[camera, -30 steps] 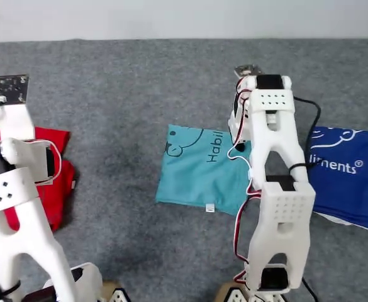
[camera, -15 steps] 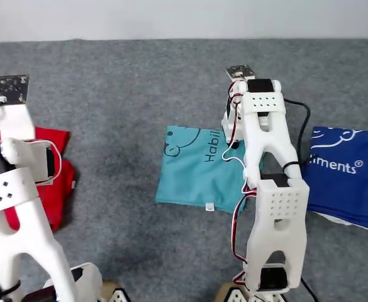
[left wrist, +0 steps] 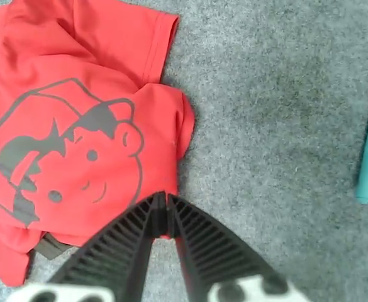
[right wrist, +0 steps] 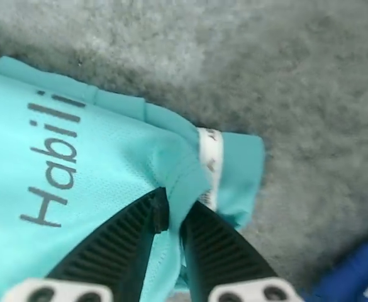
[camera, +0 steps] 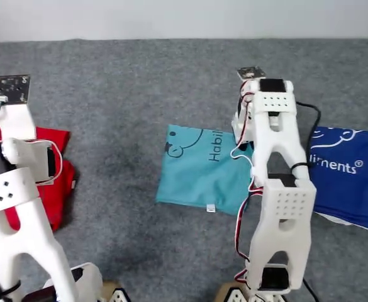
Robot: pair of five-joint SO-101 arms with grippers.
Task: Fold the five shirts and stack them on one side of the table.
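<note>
A teal shirt (camera: 196,167) lies partly folded in the middle of the grey table. My right gripper (right wrist: 171,211) is shut on a bunched fold of the teal shirt (right wrist: 77,157) near its collar label, at the edge facing the blue shirt. At the left side lies a red shirt (camera: 56,143) with a cartoon face. My left gripper (left wrist: 165,204) hangs shut above the red shirt (left wrist: 77,126), over its rim, with no cloth visibly between its fingers. A blue shirt (camera: 347,182) lies at the far right.
Bare grey felt (camera: 121,94) runs between the red and teal shirts and across the back of the table. The right arm (camera: 275,157) stands over the gap between the teal and blue shirts. A corner of the blue shirt (right wrist: 360,277) is close to the right gripper.
The right arm swung a little to the left and then back to the right, and its gripper closed on the teal shirt's edge. The left arm has not moved.
</note>
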